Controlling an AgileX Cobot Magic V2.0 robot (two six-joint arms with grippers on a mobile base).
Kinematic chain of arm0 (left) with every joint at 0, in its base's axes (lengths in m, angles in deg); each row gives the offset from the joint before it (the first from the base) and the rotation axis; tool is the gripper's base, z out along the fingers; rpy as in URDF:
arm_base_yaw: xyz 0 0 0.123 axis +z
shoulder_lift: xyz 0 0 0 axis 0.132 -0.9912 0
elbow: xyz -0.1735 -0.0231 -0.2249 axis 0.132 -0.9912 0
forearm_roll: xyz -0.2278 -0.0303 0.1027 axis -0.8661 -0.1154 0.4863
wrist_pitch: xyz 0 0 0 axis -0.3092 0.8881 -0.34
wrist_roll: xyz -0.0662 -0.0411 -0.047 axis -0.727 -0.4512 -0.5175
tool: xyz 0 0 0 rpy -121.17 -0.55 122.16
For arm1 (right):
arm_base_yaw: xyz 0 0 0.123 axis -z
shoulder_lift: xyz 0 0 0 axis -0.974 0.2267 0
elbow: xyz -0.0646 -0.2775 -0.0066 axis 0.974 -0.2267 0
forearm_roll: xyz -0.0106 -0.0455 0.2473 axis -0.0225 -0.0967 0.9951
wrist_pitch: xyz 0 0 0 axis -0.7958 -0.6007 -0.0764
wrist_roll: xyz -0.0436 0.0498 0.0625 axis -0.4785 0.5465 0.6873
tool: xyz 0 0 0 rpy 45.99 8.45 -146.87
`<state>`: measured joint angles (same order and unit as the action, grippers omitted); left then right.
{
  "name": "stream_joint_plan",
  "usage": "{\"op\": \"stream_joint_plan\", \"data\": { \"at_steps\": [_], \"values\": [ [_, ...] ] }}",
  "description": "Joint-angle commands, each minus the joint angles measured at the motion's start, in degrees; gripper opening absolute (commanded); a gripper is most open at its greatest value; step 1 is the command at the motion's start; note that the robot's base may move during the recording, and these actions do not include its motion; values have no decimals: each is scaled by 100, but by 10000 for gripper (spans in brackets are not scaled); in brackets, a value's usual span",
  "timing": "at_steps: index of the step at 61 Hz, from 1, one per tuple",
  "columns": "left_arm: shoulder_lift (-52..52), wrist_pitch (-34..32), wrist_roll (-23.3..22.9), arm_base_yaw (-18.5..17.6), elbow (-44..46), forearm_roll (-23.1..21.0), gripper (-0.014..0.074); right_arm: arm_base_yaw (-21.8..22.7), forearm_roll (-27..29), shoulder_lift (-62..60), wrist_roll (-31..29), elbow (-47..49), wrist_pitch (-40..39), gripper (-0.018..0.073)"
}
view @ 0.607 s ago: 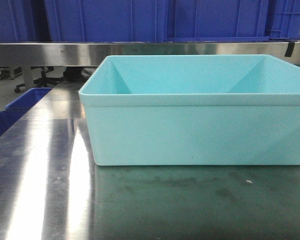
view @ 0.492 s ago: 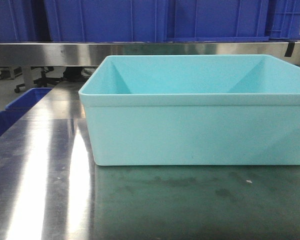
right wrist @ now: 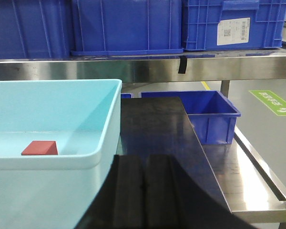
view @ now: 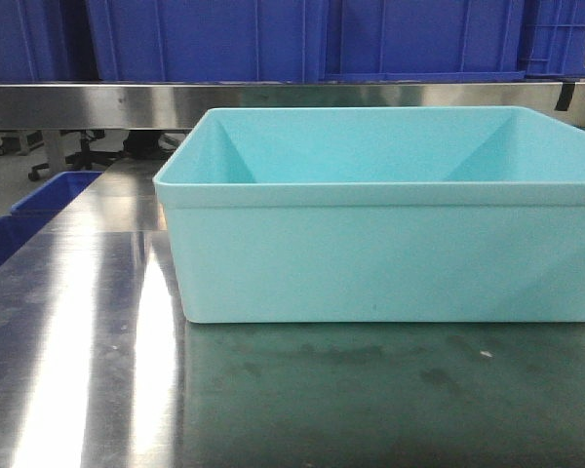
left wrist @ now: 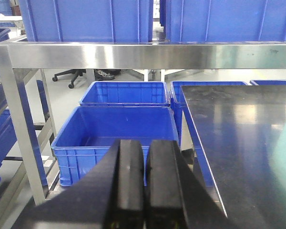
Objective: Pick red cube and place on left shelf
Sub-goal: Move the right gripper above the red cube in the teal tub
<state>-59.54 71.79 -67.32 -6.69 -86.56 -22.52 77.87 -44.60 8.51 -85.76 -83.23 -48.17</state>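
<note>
On the front camera, turquoise tub (view: 370,253) sits on steel tabletop (view: 78,370), taking up centre and right, its near wall hiding the tub floor; steel rail (view: 88,104) runs behind it with blue ribbed crates (view: 205,39) on top, low blue bins (view: 39,200) off the table's left edge. Left wrist view: left gripper (left wrist: 144,191) at bottom of frame, black fingers (left wrist: 130,186) pressed together with only a thin seam between, holding no object; ahead of it an open blue crate (left wrist: 117,138) on the floor, a second open crate (left wrist: 126,93) behind that, tabletop to the right; left shelf (left wrist: 148,55) crosses the top as a brushed-metal rail on a steel leg, blue crates standing on it. Right wrist view: right gripper (right wrist: 143,195) at bottom, pads shut flat against each other, just beside the tub's right wall; red cube (right wrist: 39,148) lies on the tub floor close to the near wall, well apart from the gripper; labelled blue crate (right wrist: 233,24) on the rail behind, small blue bin (right wrist: 214,114) on a lower steel ledge at right
</note>
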Motion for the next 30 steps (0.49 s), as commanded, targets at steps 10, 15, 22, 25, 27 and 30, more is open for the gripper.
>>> {"op": "stream_joint_plan", "data": {
  "at_steps": [10, 15, 22, 25, 27, 30],
  "values": [
    [85, -500, -5, -55, -132, -38, 102, 33, -34, -122, -28, 97, -745, 43],
    [85, -500, -5, -55, -132, -38, 102, 33, -34, -122, -28, 97, -739, 43],
    [85, -500, -5, -55, -132, -38, 102, 38, -20, -122, -28, 102, -897, 43],
    [85, -500, -5, -55, -132, -38, 102, 38, 14, -122, -28, 148, -990, 43],
    [85, -500, -5, -55, -132, -38, 102, 38, 44, -122, -28, 220, -999, 43],
    [85, -500, -5, -55, -132, -38, 102, 38, 44, -122, -28, 469, -921, 43]
  ]
}}
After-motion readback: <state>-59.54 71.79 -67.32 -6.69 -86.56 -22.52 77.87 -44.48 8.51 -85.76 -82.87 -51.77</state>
